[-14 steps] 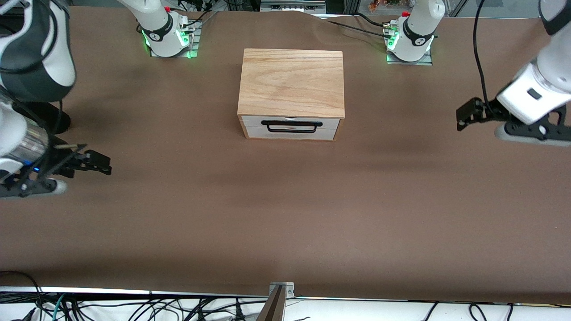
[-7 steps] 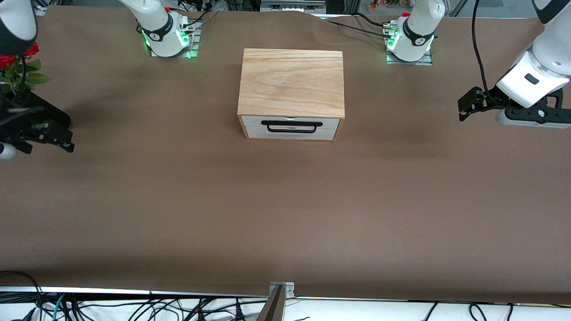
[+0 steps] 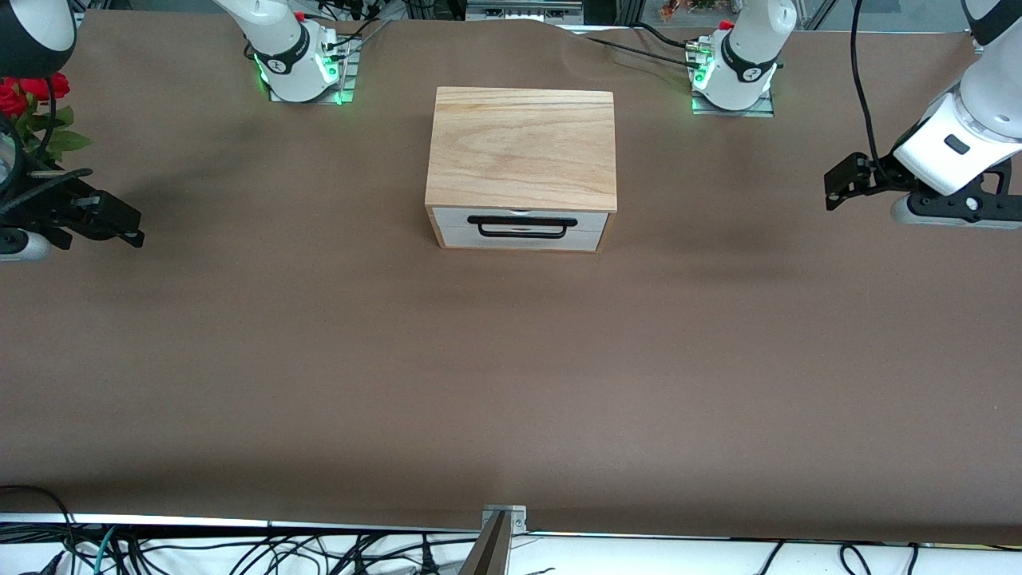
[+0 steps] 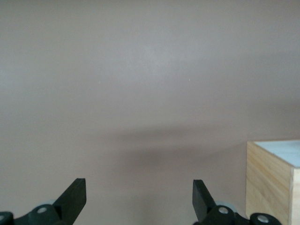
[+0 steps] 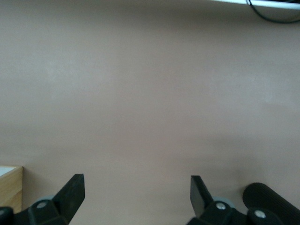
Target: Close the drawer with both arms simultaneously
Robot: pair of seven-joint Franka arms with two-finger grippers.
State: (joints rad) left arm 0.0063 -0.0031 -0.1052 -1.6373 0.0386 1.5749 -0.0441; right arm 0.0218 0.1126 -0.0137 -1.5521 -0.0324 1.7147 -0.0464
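The light-wood box (image 3: 520, 148) stands mid-table. The drawer (image 3: 523, 231) shows its white front panel set flush in the box, with the black wire handle (image 3: 522, 220) across it; its tray is hidden inside. My left gripper (image 3: 834, 190) is open and empty over the table at the left arm's end, well apart from the box. The left wrist view shows its open gripper (image 4: 139, 192) and a box corner (image 4: 268, 180). My right gripper (image 3: 128, 228) is open and empty at the right arm's end. The right wrist view shows its open gripper (image 5: 137, 187) and a box edge (image 5: 10, 187).
The brown table cover (image 3: 511, 383) stretches wide around the box. Red flowers (image 3: 32, 100) stand at the right arm's end. The arm bases (image 3: 299, 68) (image 3: 734, 76) stand farther from the front camera than the box. Cables (image 3: 239, 551) lie below the table's near edge.
The right gripper has swung away from the front camera toward the table's end, uncovering the red flowers. The left gripper has also drawn back a little. The drawer has not moved.
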